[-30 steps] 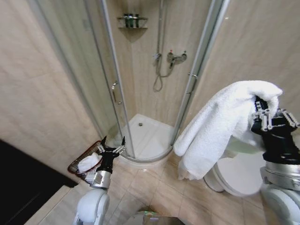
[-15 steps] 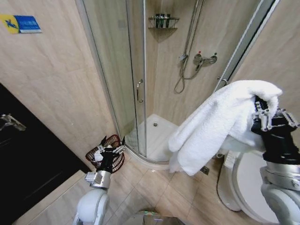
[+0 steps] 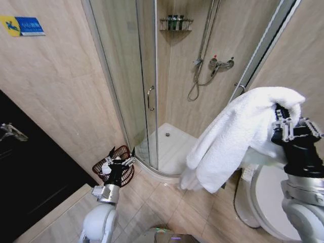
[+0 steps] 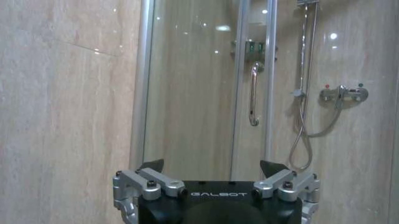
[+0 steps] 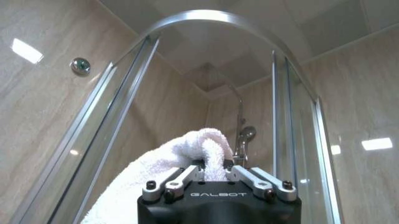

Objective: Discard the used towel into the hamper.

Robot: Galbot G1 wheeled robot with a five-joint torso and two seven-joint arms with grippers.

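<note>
My left gripper (image 3: pixel 122 157) has a black body and black pointed fingertips, carried on silver metal linkages fixed with dark screws. Below it sits a silver wrist collar, then a rounded white arm shell. My right gripper (image 3: pixel 289 121) is built alike: a black housing, silver jointed links, a silver ring and a white-grey shell beneath. Each black palm bears the white lettering "GALBOT" between the two link pairs.

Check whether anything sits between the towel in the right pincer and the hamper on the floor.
Nothing visible blocks the way. The right pincer holds the towel high on the robot's right; the hamper stands by the shower door, with open floor between. The left pincer hovers open before the hamper in the head view.
</note>
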